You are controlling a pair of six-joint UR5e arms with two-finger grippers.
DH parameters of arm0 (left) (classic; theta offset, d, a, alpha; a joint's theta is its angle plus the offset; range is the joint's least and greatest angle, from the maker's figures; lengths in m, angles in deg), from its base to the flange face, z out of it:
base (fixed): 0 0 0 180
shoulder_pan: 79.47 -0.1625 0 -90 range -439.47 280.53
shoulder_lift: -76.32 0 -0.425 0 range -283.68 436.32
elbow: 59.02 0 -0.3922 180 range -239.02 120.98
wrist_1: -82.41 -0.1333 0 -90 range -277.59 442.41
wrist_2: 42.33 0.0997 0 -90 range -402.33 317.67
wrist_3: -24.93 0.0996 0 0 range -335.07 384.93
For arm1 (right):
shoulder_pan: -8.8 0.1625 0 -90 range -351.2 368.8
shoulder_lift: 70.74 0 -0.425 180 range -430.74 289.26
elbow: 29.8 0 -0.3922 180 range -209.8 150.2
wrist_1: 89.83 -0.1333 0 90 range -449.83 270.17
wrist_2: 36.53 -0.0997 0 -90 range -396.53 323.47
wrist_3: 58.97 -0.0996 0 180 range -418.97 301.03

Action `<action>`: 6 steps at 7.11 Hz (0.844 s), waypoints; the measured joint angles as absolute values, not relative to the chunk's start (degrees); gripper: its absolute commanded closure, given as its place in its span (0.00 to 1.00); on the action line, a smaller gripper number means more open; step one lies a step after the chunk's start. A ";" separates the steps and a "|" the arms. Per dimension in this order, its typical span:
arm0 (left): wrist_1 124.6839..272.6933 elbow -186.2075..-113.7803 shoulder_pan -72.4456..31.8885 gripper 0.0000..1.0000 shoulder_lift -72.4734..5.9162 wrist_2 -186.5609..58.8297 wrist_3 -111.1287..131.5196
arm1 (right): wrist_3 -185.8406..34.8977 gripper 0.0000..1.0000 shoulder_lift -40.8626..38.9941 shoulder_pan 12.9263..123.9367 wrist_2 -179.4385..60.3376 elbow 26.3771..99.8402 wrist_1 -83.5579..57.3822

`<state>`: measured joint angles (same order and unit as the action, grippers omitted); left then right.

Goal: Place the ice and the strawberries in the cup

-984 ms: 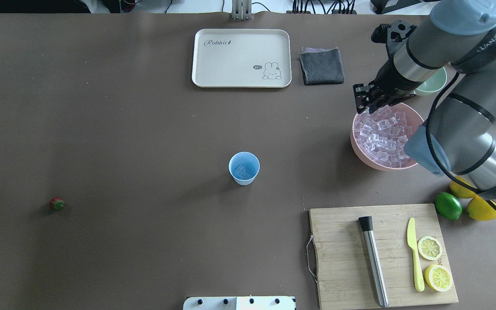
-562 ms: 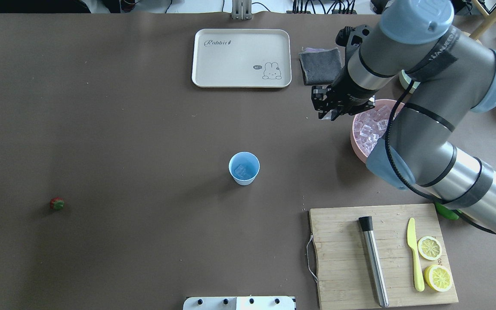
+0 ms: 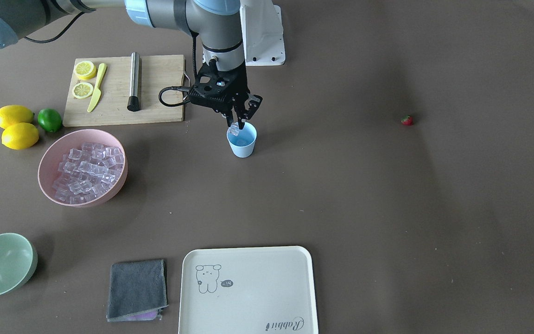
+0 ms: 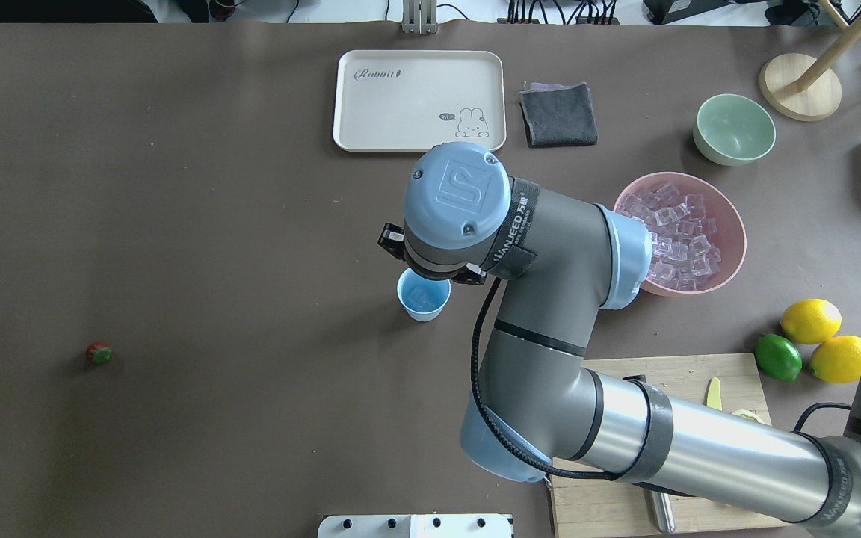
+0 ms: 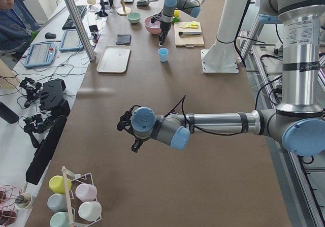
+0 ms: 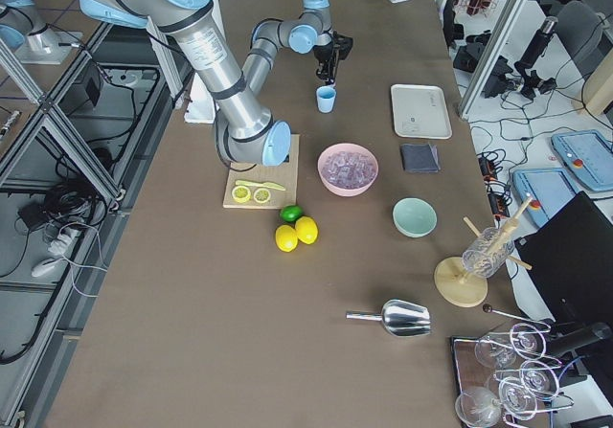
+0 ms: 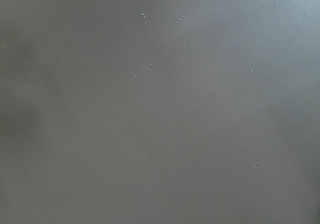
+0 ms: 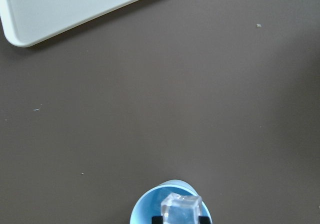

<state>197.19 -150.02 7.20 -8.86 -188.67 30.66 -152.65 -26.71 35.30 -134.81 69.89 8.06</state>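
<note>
Overhead, the arm hides the right gripper (image 3: 238,125); its wrist cam shows jaws clamped on a clear glassy ice cube (image 8: 181,208) above the pale-blue plastic cup (image 8: 142,212). The left gripper (image 5: 127,133) has its jaws wide open.

Overhead and front cameras face each other across the table (image 4: 176,187). The right wrist camera looks down from close above the cup (image 8: 144,210).

A cream tray (image 4: 400,104) lies beside a grey cloth (image 4: 558,113), near a mint-green bowl (image 4: 734,128).
</note>
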 measured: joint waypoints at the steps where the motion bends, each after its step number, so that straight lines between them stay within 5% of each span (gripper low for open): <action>1: 197.18 -150.01 7.19 0.01 -8.86 -188.65 30.64 | -152.73 0.01 -26.94 34.88 -134.27 69.53 8.10; 6: 197.11 -150.00 7.03 0.01 -8.85 -188.60 30.59 | -146.34 0.00 -25.23 37.76 -137.30 71.76 7.88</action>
<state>197.11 -150.00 7.03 -8.85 -188.60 30.59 -146.34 -25.23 37.76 -137.30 71.76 7.88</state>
